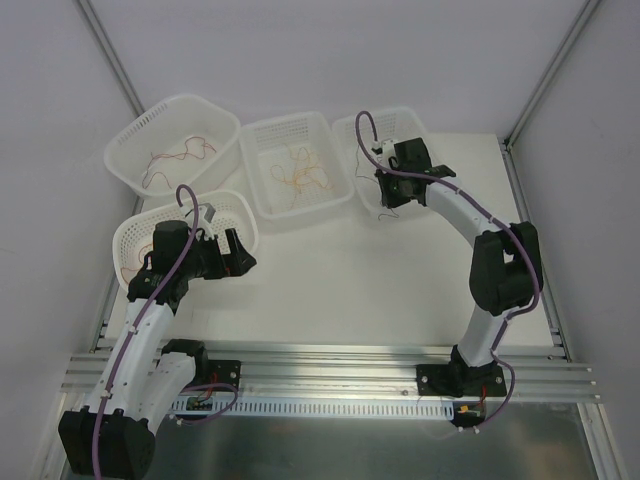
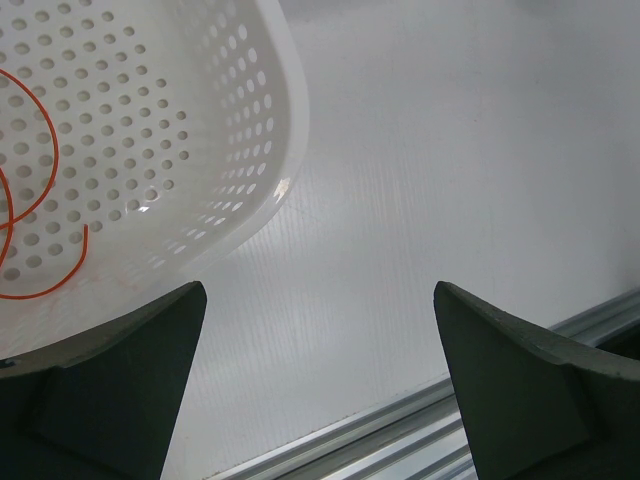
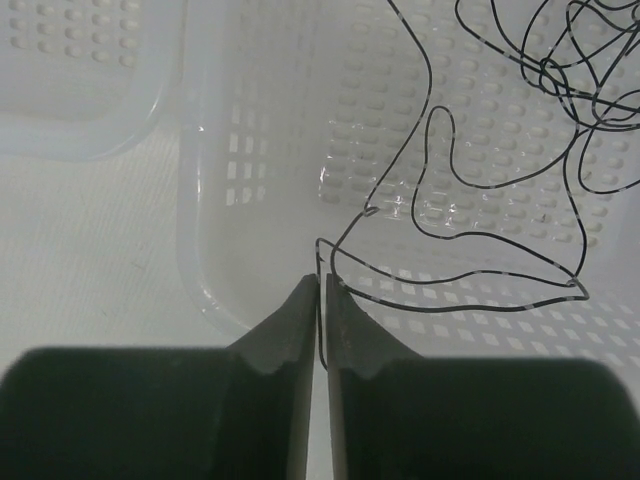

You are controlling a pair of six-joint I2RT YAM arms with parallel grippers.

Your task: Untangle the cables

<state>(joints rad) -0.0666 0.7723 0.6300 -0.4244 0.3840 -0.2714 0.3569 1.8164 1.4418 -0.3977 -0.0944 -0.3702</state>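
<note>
Your white counter (image 1: 380, 270) carries four perforated white baskets across the upper half of the overhead view. The left end effector (image 2: 318, 290) hangs spread wide over bare counter, just beside the lower-left basket (image 2: 250, 100), where an orange cable (image 2: 62, 283) lies. The right end effector (image 3: 321, 285) is pressed together, pinching a black cable (image 3: 398, 168) at the near rim of the upper-right basket (image 3: 260, 200). The rest of that black tangle lies inside the basket.
</note>
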